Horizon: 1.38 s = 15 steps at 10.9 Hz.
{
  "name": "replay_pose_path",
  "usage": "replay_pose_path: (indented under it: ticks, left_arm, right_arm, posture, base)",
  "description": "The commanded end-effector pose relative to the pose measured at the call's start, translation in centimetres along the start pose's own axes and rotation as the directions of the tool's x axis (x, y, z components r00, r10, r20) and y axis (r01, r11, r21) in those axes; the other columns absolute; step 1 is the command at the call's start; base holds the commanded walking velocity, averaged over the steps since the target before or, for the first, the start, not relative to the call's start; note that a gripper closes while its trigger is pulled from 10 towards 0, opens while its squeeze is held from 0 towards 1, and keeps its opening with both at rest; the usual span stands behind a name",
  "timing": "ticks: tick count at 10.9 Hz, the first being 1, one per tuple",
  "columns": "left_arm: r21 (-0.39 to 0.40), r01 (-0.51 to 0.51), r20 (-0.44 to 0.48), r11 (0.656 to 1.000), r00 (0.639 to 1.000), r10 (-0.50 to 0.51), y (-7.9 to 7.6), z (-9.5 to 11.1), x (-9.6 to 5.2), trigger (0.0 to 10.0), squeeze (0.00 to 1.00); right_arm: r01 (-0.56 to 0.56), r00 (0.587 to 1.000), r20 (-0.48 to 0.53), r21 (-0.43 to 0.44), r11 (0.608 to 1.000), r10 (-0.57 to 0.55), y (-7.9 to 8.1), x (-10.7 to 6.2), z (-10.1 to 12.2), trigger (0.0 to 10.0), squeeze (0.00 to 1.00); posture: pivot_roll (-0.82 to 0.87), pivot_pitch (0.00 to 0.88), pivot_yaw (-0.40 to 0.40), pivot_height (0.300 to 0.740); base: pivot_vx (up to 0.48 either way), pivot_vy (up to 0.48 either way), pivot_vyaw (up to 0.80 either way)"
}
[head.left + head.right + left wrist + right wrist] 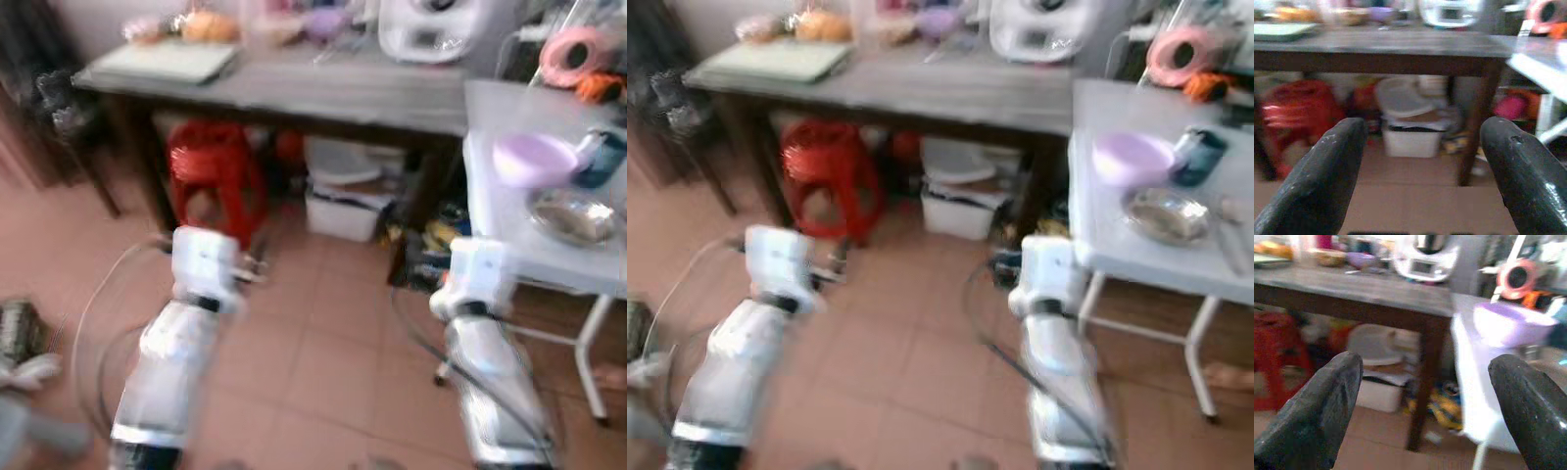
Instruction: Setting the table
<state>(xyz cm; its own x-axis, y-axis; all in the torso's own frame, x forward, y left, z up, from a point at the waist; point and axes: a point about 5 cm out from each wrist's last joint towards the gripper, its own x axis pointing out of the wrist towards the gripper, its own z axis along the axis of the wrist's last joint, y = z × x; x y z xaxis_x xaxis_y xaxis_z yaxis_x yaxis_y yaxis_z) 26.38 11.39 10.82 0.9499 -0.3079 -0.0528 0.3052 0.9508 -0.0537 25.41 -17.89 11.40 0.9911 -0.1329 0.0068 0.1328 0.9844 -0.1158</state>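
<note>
Terracotta floor tiles (pixel 323 352) stretched before the robot as it faced a dark wooden table (pixel 323 93) and, to its right, a white table (pixel 1097 211) carrying the tableware: a lilac bowl (pixel 1132 157), a steel dish (pixel 1166 215) just beside it and a dark cup (pixel 1200 155) behind. The left gripper (pixel 1420 171) and the right gripper (pixel 1422 406) were both held out over the floor, fingers spread wide and carrying nothing, well short of either table. A red stool (pixel 211 171) and a white box (pixel 338 211) sat under the wooden table. The bowl looked light and rigid (probably plastic), best pinched across its rim; the steel dish seemed thin, slick and shallow, so a grip on its raised edge appeared safest
</note>
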Motion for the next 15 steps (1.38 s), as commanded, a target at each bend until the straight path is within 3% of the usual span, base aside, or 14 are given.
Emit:
replay_pose_path:
  ticks: [1,7,9,13,15]
  left_arm:
    - [0.008,-0.044,0.018,0.999,0.999,0.044,1.2,0.5,-0.3,10.0,0.0]
    - [-0.01,-0.006,0.019,1.0,1.0,0.006,0.4,0.7,0.1,10.0,0.0]
    - [-0.02,-0.009,0.017,1.0,1.0,0.009,0.2,0.6,0.0,10.0,0.0]
    - [-0.008,-0.046,0.013,0.999,0.999,0.046,0.4,0.7,0.5,10.0,0.0]
    - [-0.006,-0.047,0.013,0.999,0.999,0.047,0.4,0.7,0.6,10.0,0.0]
  right_arm:
    - [-0.042,0.999,0.029,0.051,0.998,0.04,1.2,0.4,1.0,10.0,0.0]
    - [-0.073,0.997,0.033,0.074,0.995,0.071,1.8,1.1,1.4,10.0,0.0]
    - [-0.079,0.996,0.034,0.075,0.994,0.077,1.7,1.0,1.4,10.0,0.0]
    - [-0.086,0.996,0.039,0.072,0.994,0.083,1.8,1.2,1.5,10.0,0.0]
    - [-0.087,0.996,0.042,0.072,0.994,0.084,1.8,1.3,1.6,10.0,0.0]
  posture:
    - [-0.02,0.0,-0.012,0.74]
    - [-0.02,0.0,0.004,0.74]
    - [-0.03,0.0,0.002,0.74]
    - [-0.03,0.0,0.001,0.74]
    - [-0.03,0.0,0.002,0.74]
  base:
    - [0.319,0.0,0.0]
    - [0.333,0.0,-0.8]
    - [0.341,0.0,0.0]
    - [0.0,0.0,0.0]
    - [0.0,-0.405,0.0]
